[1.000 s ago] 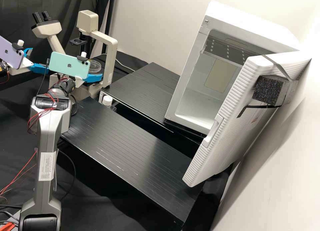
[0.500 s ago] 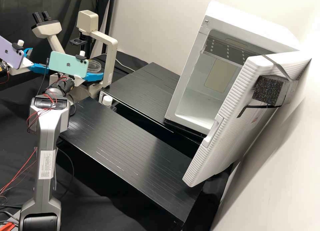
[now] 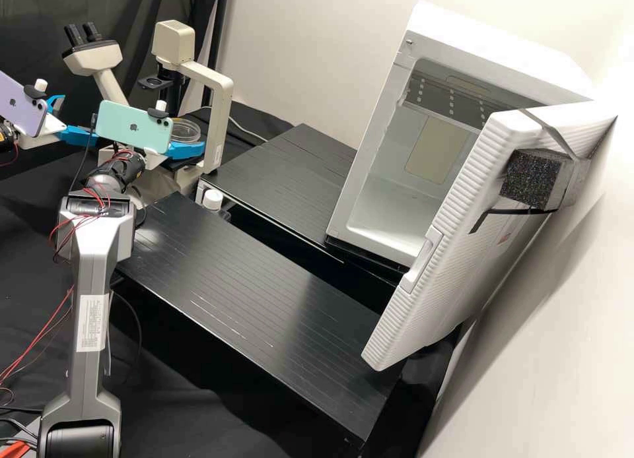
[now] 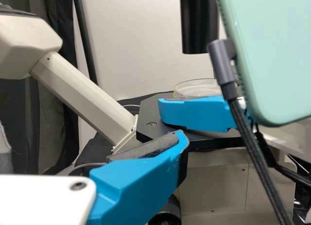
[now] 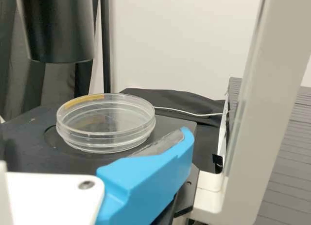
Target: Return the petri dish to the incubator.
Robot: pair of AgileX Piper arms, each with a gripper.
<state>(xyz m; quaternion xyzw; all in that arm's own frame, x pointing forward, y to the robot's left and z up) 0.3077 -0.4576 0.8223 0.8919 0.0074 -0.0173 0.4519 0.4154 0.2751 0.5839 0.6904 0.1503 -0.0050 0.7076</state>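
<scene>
Right gripper [image 3: 179, 148] is wide open — its wrist [image 3: 119, 169] has slid slightly toward nine o'clock. The petri dish [image 5: 107, 122] sits on the microscope stage [image 5: 24, 145] — grabbing probably comes next.

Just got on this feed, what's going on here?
The petri dish sits on the microscope stage, with the right gripper right beside it; I cannot tell if they touch. The left gripper hangs open near the microscope, holding nothing. The incubator stands with its door open, and the dish is not yet inside.
</scene>
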